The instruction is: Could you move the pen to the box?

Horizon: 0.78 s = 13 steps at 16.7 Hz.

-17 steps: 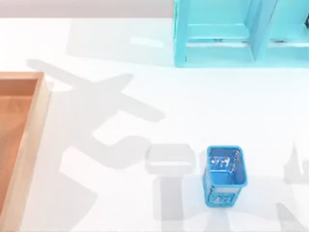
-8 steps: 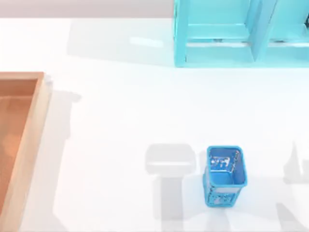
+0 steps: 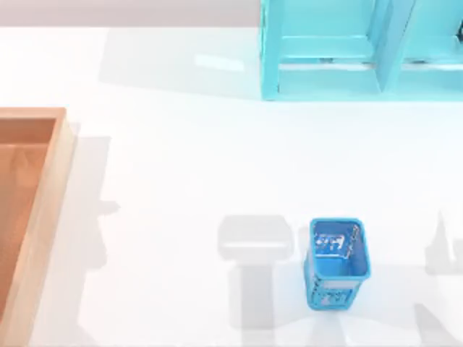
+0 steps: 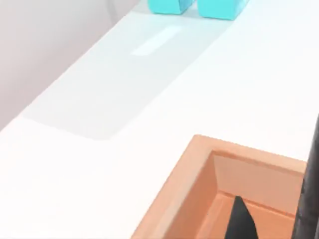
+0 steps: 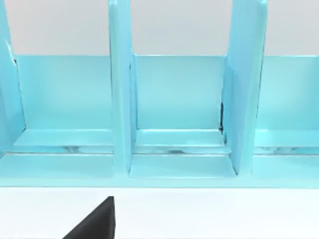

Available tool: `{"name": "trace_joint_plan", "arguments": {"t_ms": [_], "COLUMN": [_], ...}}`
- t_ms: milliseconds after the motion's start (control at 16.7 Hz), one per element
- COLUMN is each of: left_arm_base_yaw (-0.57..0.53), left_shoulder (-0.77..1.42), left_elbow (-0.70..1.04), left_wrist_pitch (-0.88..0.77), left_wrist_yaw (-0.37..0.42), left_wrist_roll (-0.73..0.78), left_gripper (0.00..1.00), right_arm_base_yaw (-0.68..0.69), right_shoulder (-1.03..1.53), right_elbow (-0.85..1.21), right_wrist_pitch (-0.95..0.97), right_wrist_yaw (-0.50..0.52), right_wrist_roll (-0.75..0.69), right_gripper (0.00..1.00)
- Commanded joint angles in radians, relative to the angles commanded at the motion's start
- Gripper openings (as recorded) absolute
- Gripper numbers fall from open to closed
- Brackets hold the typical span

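Where the pen is, I cannot tell. A dark bar [image 4: 308, 189] runs up the edge of the left wrist view, and whether that is the pen's black cap or part of the arm is not clear.

The box [image 3: 59, 181] sits at the left edge of the surface [image 3: 181, 166] in the top view. Its light tan wall runs along the side and the orange-brown inside falls away out of frame. The left wrist view looks down on one corner of the box [image 4: 199, 164], pale rim outside and warm floor within.

The left tool [image 4: 240, 221] shows as a black pointed tip over that orange-brown floor, inside the rim. Wide, narrow or holding something, I cannot tell.

Further out, the small blue mesh cup [image 3: 336, 262] stands upright on the surface, right of centre and on the near side, well apart from the box. The cyan shelf unit [image 3: 340, 50] stands along the far edge, on the right.

The right tool [image 5: 94, 225] shows as a black wedge low in the right wrist view, above the white surface. It faces the open compartments of the cyan shelf unit [image 5: 174, 99]. Its opening I cannot tell either.

Grey shadows lie across the surface beside the box and around the cup.
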Motion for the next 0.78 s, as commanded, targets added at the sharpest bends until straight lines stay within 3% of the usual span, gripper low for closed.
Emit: {"name": "trace_joint_plan", "arguments": {"t_ms": [360, 780], "left_arm_base_yaw": [-0.014, -0.016], "left_shoulder": [-0.010, -0.011], "left_elbow": [-0.142, -0.172], "left_wrist_pitch": [-0.416, -0.498], "left_wrist_yaw": [-0.012, -0.011], "left_wrist_roll": [0.318, 0.382], "left_gripper": [0.00, 0.00], "right_arm_base_yaw": [0.000, 0.000], "right_shoulder": [0.000, 0.000], "right_elbow": [0.000, 0.000], "right_wrist_pitch": [0.000, 0.000], "right_wrist_yaw": [0.000, 0.000], "right_wrist_roll": [0.000, 0.000], "right_gripper": [1.00, 1.00]}}
